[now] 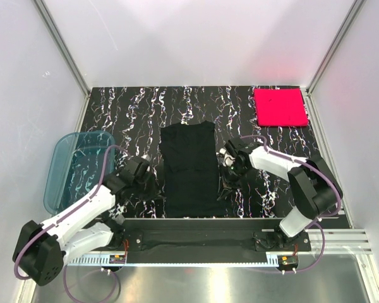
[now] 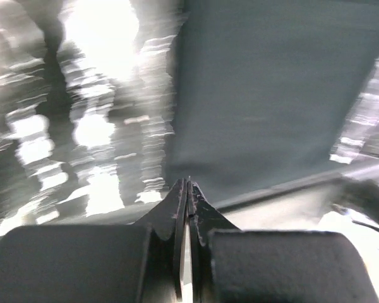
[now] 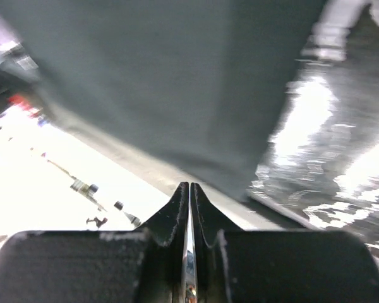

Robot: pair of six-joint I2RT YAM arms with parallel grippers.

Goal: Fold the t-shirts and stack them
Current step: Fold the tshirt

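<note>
Jaws pressed nearly together on left gripper [image 2: 188,183] and right gripper [image 3: 189,186], tips at opposite edges of flat black t-shirt [image 1: 189,170], cloth grip unclear; pink-red t-shirt [image 1: 279,106] lies square, far right.

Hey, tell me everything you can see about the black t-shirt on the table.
The black t-shirt is plain, soft, matte cloth, lying flat in the middle of the marbled table. It forms a tall narrow rectangle with no sleeves sticking out, its scooped neckline at the far end and its hem at the near end. The left tool and right tool, both shut, sit close to its long sides; contact is unclear.
</note>
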